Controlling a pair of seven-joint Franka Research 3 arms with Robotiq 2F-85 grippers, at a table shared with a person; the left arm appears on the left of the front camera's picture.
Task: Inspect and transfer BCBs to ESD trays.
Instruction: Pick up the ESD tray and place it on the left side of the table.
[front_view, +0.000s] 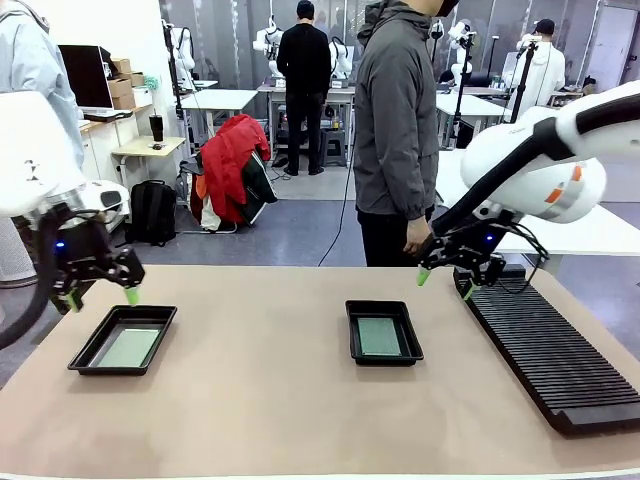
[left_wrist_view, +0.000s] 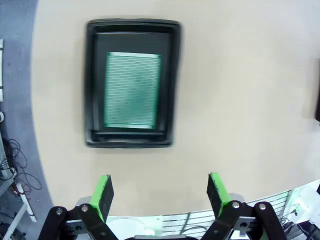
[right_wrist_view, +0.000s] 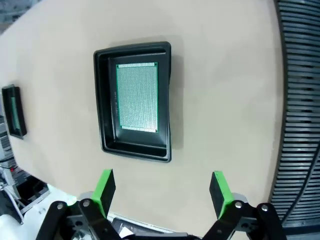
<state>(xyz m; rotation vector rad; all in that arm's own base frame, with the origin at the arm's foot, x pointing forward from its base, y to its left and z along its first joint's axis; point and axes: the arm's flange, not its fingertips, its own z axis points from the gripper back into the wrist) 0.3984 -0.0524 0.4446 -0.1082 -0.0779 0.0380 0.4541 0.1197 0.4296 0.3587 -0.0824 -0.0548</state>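
Two black ESD trays lie on the tan table: one at the left (front_view: 88, 352) and one near the middle (front_view: 352, 330). Each holds a green PCB lying flat, the left board (front_view: 129, 347) and the middle board (front_view: 379, 337). In the left wrist view the left tray (left_wrist_view: 95, 85) with its board (left_wrist_view: 132, 91) lies ahead of my fingers. The right wrist view has the middle tray (right_wrist_view: 104, 100) and its board (right_wrist_view: 137, 97). My left gripper (front_view: 102, 297) hangs open above the table's left edge, empty. Open and empty too, my right gripper (front_view: 445, 283) hovers right of the middle tray.
A long black ribbed rack (front_view: 550, 350) lies along the table's right side, under my right arm. A person in a grey jacket (front_view: 397, 120) stands at the far edge, one hand (front_view: 417, 240) close to my right gripper. Bare table stretches between the trays.
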